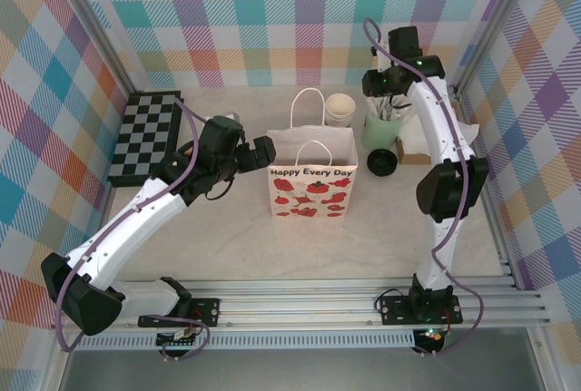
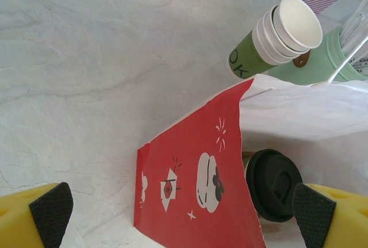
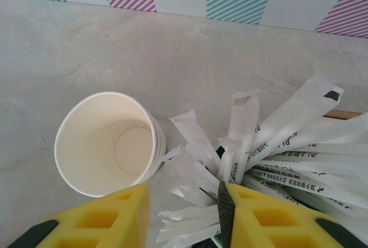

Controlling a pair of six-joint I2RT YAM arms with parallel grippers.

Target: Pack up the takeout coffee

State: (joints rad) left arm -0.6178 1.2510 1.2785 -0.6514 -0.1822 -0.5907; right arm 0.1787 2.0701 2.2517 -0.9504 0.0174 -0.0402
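Two arm bases sit at the near rail, both fully within the frame in the top view. Left gripper (image 2: 183,210): released, jaws at full spread, straddling the left side wall of the paper bag (image 1: 313,187), with one pad (image 2: 52,210) over bare table (image 2: 86,87) and the other over the bag's mouth; only the finger ends enter the wrist view. First coffee (image 2: 273,184): stands inside the bag against the red side panel, black lid toward the mouth, long axis vertical. A thin sliver of green wall is visible, and the rest is hidden by lid and panel. Chessboard (image 1: 145,135): flat at the left wall, well apart from the bag. Second coffee (image 1: 379,162): on the table just right of the bag, in front of the pale green holder (image 1: 386,128). It is seen lid-first, so the cup wall is hidden and the axis appears upright, though the view is too small to be sure. A brown item (image 1: 413,151) beside it is partly covered by the right arm and cannot be identified. Cup stack (image 3: 109,144): lidless, mouths up, just left of the holder. Right gripper (image 3: 183,202): above the holder, jaws partly apart, with wrapped sticks (image 3: 299,121) fanning beneath and between them. Whether any stick touches a finger cannot be made out.
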